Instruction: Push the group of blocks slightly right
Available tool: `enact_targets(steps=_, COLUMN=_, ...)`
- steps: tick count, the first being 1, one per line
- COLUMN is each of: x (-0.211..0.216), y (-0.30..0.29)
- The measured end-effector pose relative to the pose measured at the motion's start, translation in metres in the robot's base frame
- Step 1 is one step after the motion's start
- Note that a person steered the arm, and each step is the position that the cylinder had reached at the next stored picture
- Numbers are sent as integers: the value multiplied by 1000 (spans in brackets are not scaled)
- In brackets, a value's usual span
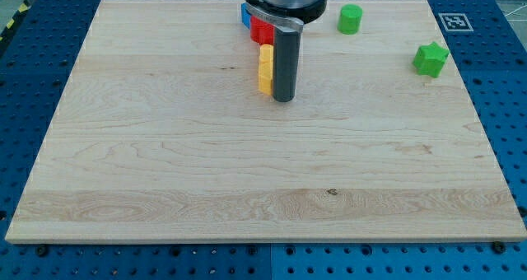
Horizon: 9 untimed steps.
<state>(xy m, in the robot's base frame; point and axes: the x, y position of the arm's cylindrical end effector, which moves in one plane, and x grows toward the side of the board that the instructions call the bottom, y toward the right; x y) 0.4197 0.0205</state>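
Blue, red (pixel 262 31) and yellow (pixel 265 68) blocks sit near tabletop's top edge; my tip (pixel 283 98) is right of them, so you've push pending; no jaws visible.

Robotics lab: wooden board (pixel 165 148) on blue perforated bench (pixel 33 82), fiducial tag (pixel 454 21).

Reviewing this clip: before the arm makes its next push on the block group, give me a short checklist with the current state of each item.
1. Group located: yellow, red and blue blocks cluster near the view's top centre. Ok.
2. My tip on the group's right, as a leftward push needs: it sits right of the yellow blocks. Ok.
3. Tip touching a yellow block: very close, contact unclear. Cannot tell.
4. Whole group visible: the tool hides part of the red and blue blocks. Cannot tell.
5. Green cylinder and green star stand apart on the right. Ok.
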Motion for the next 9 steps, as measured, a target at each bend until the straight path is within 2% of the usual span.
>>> enact_targets(steps=2, x=20, y=-14)
enact_targets(steps=4, x=25, y=-63)
enact_targets(steps=5, x=-15, y=-73)
enact_targets(steps=6, x=-84, y=-73)
enact_targets(steps=7, x=-133, y=-73)
enact_targets(steps=8, x=-133, y=-73)
enact_targets(steps=9, x=-156, y=-73)
